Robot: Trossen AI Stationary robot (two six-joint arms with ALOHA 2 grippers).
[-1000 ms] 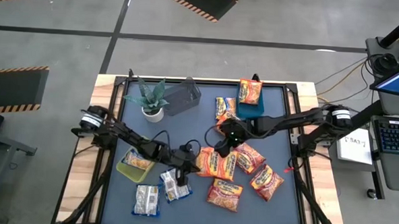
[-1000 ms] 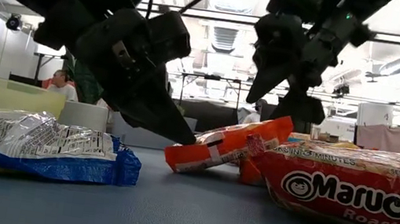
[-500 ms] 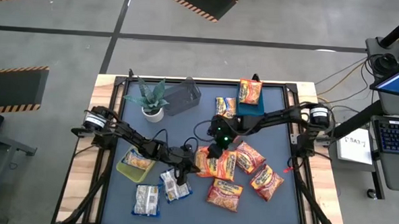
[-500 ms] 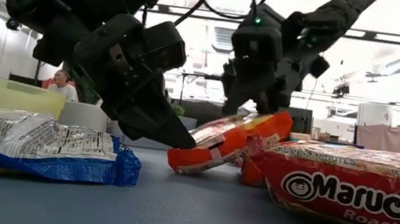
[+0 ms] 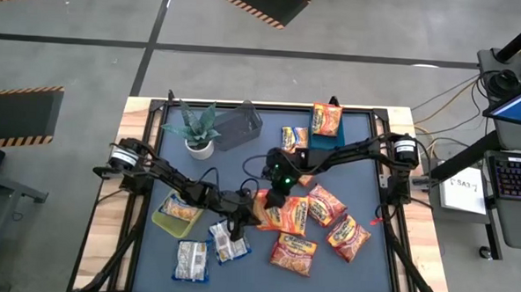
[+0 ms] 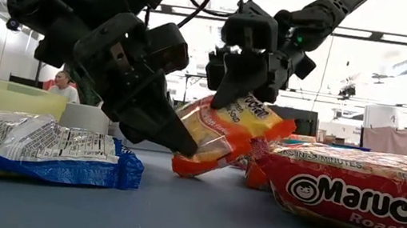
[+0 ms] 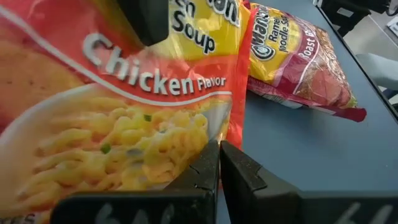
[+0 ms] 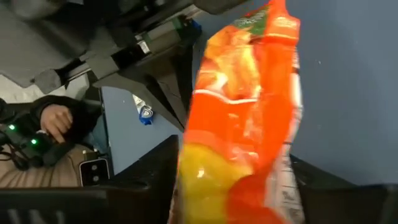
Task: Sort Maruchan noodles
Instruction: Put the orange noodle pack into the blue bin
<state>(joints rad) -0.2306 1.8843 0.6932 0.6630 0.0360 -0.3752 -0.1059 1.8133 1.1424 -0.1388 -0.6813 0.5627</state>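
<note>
- Right gripper (image 6: 232, 94): fingers closing around the upper edge of the chicken-flavour packet (image 6: 221, 133), which is tilted up off the mat (image 5: 348, 159).
- Left gripper (image 6: 183, 142): fingers pressed together, pinching the lower edge of the same packet, at 9 o'clock of it in the high view.
- Chicken-flavour packet: near table centre, its lower edge on the mat.
- Roast beef packet (image 6: 353, 197): lies flat at 3 o'clock of the lifted packet.
- Remaining orange packets (image 5: 323, 224): clustered from 3 to 5 o'clock of the grippers.
- Silver packets (image 5: 205, 249): at 7 o'clock of the grippers, beside the yellow bin (image 5: 171, 212).
</note>
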